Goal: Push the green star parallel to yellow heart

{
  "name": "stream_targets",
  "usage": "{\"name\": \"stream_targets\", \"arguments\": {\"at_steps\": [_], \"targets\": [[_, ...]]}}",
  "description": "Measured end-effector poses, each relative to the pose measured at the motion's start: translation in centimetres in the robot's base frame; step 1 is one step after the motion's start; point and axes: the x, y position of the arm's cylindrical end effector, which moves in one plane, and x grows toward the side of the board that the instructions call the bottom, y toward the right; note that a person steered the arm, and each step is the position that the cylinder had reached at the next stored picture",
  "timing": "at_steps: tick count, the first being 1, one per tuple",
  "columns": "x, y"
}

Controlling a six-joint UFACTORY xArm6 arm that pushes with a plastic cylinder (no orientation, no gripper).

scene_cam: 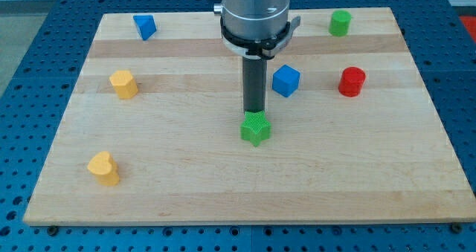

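Observation:
The green star (256,128) lies near the middle of the wooden board (186,185). My tip (254,112) stands right at the star's top edge, touching or nearly touching it. The yellow heart (103,168) lies at the view's lower left, far to the left of the star and a little lower in the view.
A yellow block (123,83) sits at the left. A blue block (144,26) is at the top left. A blue cube (285,80) is just right of the rod. A red cylinder (352,82) is at the right, a green cylinder (340,22) at the top right.

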Motion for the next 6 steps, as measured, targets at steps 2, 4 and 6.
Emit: {"name": "stream_targets", "arguments": {"at_steps": [2, 4, 6], "targets": [[2.5, 0.0], [3.8, 0.0], [5.6, 0.0]]}}
